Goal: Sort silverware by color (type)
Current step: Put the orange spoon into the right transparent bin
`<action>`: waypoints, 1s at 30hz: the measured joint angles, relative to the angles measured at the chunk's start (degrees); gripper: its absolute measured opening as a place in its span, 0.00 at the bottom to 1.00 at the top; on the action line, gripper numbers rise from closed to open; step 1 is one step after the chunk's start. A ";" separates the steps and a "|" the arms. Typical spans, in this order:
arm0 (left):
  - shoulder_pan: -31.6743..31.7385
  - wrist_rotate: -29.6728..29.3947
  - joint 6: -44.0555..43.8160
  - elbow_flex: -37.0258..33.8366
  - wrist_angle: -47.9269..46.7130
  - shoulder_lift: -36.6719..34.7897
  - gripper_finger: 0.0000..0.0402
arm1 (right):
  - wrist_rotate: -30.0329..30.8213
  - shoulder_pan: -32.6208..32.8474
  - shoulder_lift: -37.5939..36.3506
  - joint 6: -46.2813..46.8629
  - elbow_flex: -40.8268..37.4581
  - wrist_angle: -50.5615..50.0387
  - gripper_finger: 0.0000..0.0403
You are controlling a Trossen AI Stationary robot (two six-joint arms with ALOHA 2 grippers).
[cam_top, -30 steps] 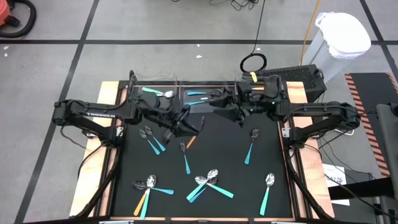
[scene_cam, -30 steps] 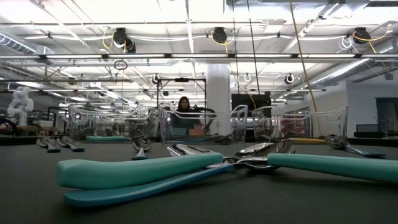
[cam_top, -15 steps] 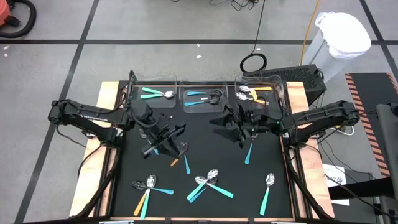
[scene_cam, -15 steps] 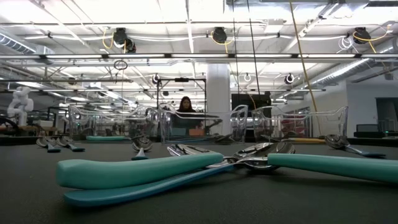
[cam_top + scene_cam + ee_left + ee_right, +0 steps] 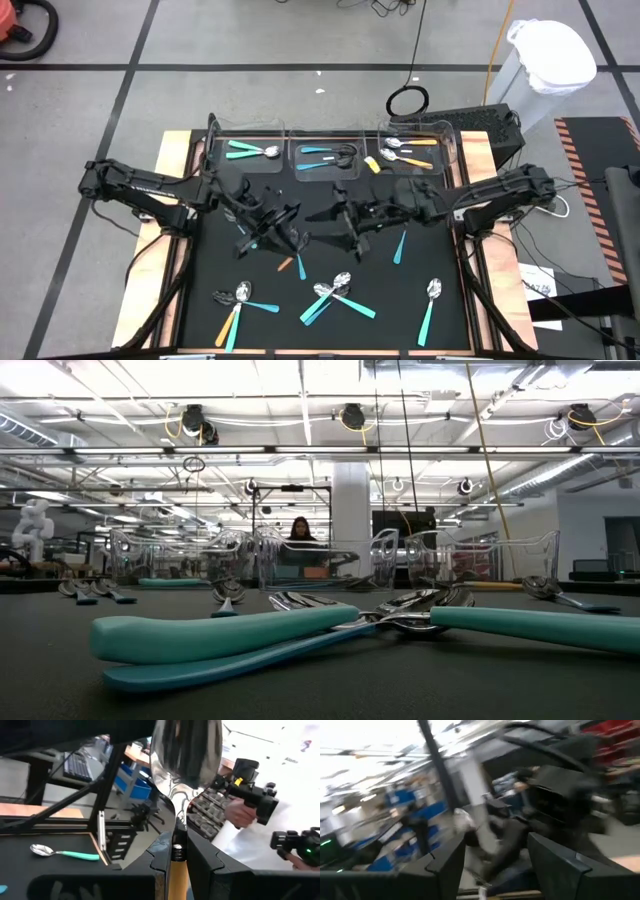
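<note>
Left wrist view: I am pinching an orange-handled spoon point(image 5: 184, 775) between my left fingers point(image 5: 161, 860), its shiny bowl standing up past the tips, the orange handle running down between them. A teal spoon point(image 5: 59, 852) is lying on the mat point(image 5: 30, 865) off to one side.

From the high view, my left gripper point(image 5: 288, 240) is hanging over the mat's middle, and the orange handle is poking out just beside it. My right gripper point(image 5: 350, 222) is hovering near it, fingers point(image 5: 447, 865) spread, gripping nothing.

Loose silverware is lying around us: a blue spoon beside my right arm point(image 5: 400, 246), a crossed teal cluster point(image 5: 336, 293) toward the near edge, another teal one point(image 5: 429, 306) at the near right, and an orange and teal bunch point(image 5: 236, 305) at the near left.

Three clear bins are standing along the far edge: the left bin point(image 5: 248, 151) is holding teal, the middle bin point(image 5: 322, 155) blue, the right bin point(image 5: 412, 152) orange.

Low view: two teal handles point(image 5: 225, 635) are filling the foreground, and a person point(image 5: 299, 532) is sitting far behind the bins.
</note>
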 joint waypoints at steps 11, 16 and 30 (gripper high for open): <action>0.00 1.06 -0.05 0.00 2.07 -0.20 0.10 | -12.28 -1.15 1.13 -0.59 5.06 -5.04 0.43; 0.00 -0.39 -0.07 0.00 3.36 -0.22 0.11 | -12.30 -1.32 1.69 -0.50 5.06 -4.69 0.40; 0.88 -1.94 -1.53 0.00 3.48 0.11 0.10 | -12.27 -1.39 2.64 -1.89 5.06 -6.87 0.04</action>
